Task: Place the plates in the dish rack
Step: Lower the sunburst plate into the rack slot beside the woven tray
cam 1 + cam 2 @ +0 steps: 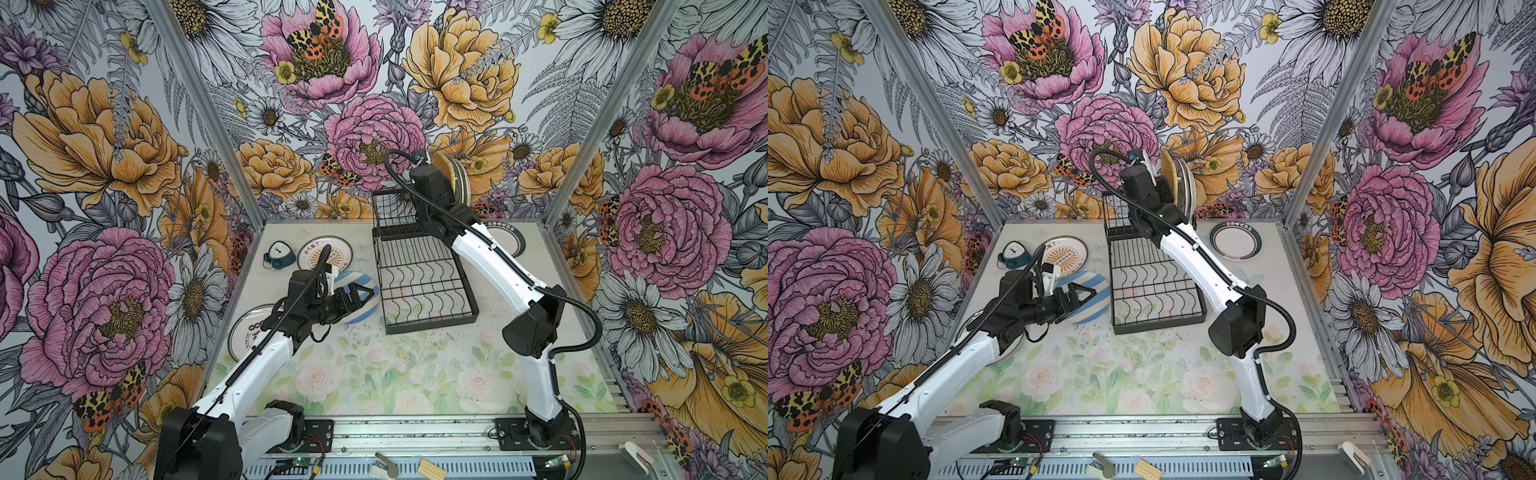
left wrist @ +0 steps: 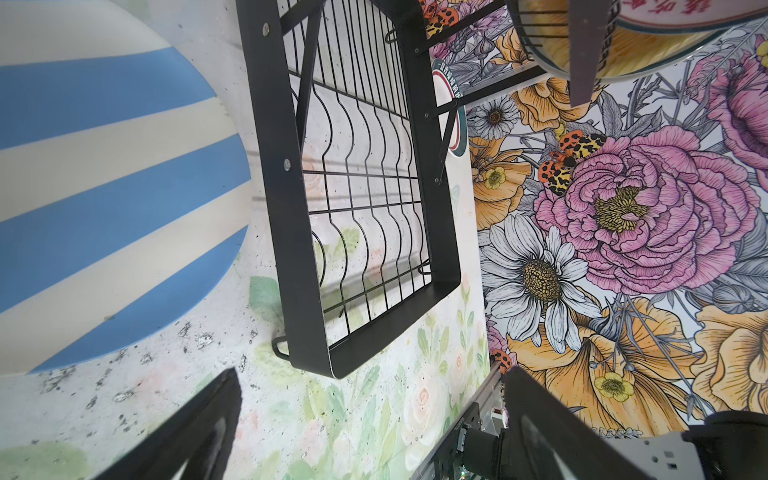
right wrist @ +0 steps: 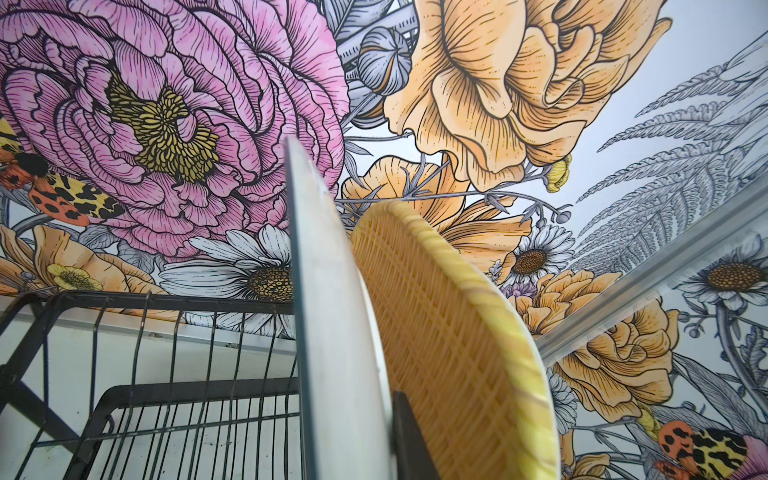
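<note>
Floral table (image 1: 374, 374) bears a wire rack (image 1: 432, 326); to its left lie a clock (image 1: 276, 253), sunburst plate (image 1: 340, 249), striped plate (image 1: 355, 277), lettered plate (image 1: 249, 332); to its right, a ringed plate (image 1: 1235, 241).

bright even light; wrist-view foregrounds blurred

a small teal alarm clock (image 1: 275, 252) sits far left on the rose-printed table (image 1: 374, 374). loud floral wallpaper (image 1: 95, 137) all round, a little wooden block (image 1: 431, 468) at the near edge.

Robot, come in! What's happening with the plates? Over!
Left gripper open over striped plate. Right gripper shut on white plate, on edge at dish rack upper shelf. Yellow woven plate close beside it.
</note>
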Robot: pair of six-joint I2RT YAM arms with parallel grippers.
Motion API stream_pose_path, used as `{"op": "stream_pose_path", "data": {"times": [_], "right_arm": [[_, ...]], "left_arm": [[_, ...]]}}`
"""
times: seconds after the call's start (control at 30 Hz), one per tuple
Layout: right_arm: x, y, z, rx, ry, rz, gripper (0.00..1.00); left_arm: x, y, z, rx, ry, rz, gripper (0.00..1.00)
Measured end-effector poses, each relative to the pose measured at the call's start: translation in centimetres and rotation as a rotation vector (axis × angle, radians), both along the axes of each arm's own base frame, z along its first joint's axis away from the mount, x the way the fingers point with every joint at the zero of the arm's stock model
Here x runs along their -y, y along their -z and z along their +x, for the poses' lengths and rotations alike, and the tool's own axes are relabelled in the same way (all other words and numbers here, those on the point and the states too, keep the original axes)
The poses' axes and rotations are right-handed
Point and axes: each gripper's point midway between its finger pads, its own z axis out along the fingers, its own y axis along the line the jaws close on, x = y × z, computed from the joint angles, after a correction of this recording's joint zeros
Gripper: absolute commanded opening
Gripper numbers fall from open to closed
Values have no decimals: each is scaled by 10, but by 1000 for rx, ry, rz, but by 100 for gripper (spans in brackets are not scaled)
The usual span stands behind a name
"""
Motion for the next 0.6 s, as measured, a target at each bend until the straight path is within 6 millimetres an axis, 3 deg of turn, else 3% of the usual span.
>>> {"op": "stream_pose_path", "data": {"times": [0.43,0.6], "right_arm": [[4,0,1,1,14,-9,0],[10,8,3,-12,31,-10,0]], "left_arm": [[0,0,0,0,0,0,99],[0,0,0,1,0,0,98]]}}
